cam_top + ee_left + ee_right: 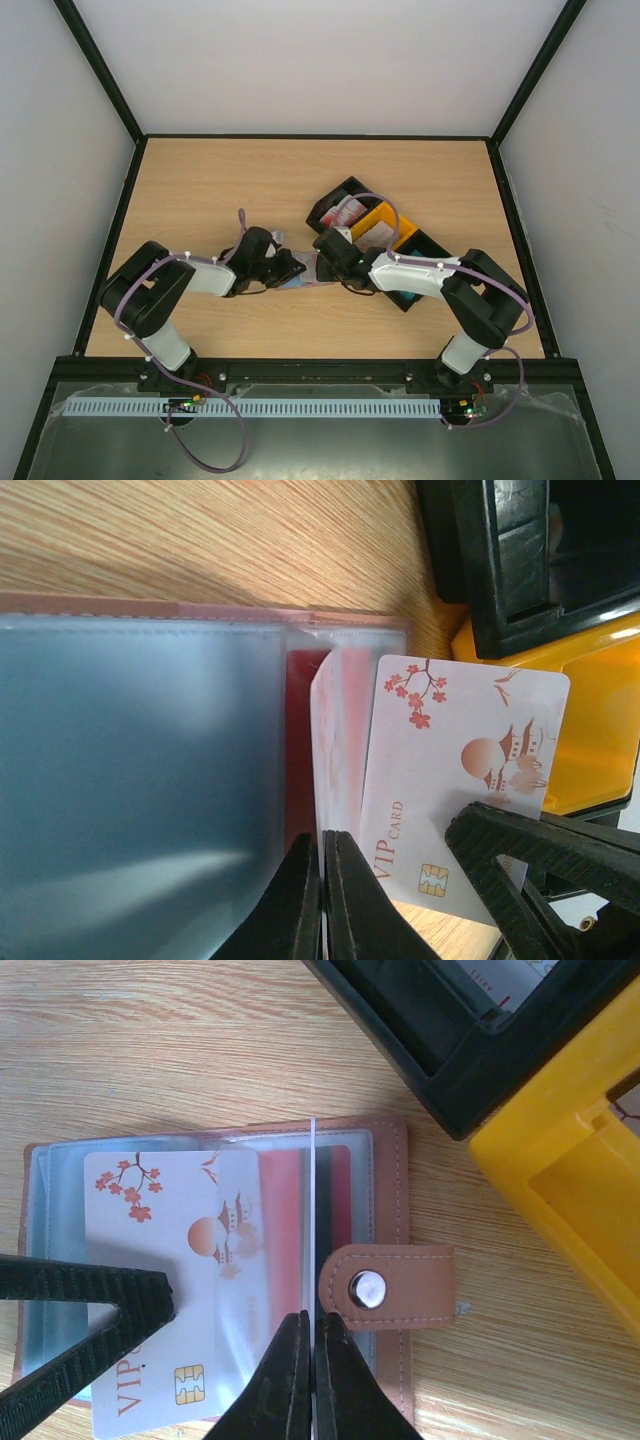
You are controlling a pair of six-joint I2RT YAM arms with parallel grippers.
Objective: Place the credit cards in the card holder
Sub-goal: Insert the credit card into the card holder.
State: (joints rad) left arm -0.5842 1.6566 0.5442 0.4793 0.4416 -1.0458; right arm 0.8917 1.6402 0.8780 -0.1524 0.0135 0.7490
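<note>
On the wood table (200, 180), white walls (320, 60) around; the left jaw pinches a VIP card at the card holder (388, 1170).

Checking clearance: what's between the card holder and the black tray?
Nothing: just a strip of bare table between the card holder and the black tray, clearest in the right wrist view.

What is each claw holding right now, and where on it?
Left claw pinches the raised edge of a white VIP card. Right claw pinches a thin sheet seen edge-on; leaf or card, I cannot tell.
</note>
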